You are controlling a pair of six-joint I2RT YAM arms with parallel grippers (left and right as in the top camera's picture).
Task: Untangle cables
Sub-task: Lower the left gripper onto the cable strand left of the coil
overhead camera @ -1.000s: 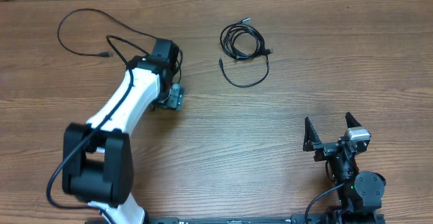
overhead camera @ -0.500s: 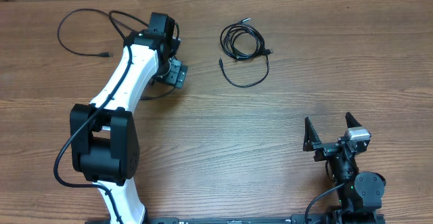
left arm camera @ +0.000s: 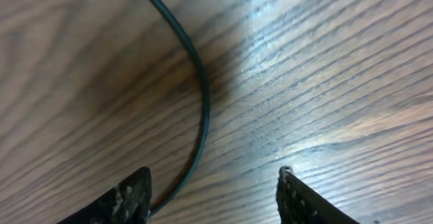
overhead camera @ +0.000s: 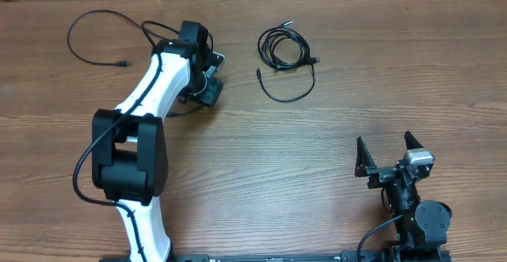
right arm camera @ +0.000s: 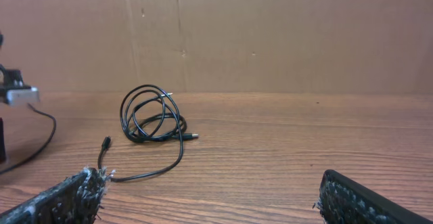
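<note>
A coiled bundle of thin black cables (overhead camera: 283, 48) lies at the far middle of the table, with a tail looping toward me. It also shows in the right wrist view (right arm camera: 151, 116). A separate loose cable (overhead camera: 85, 34) loops at the far left, with its plug end near the left arm. My left gripper (overhead camera: 212, 80) is open and low over the table between the two. In the left wrist view, a thin dark cable (left arm camera: 200, 95) curves between its open fingers (left arm camera: 213, 187), close to the left finger, not gripped. My right gripper (overhead camera: 384, 145) is open and empty at the near right (right arm camera: 213, 197).
The wooden table (overhead camera: 317, 159) ends at a brown cardboard wall (right arm camera: 270, 34) behind the bundle. The white left arm (overhead camera: 150, 96) stretches from the near left edge to the far middle. A thicker black arm wire (overhead camera: 79, 179) hangs beside its base.
My left gripper has moved away from me toward the table's far side and turned. The arm's own wire by the wrist has shifted with it. The right arm and the bundle have not moved.
</note>
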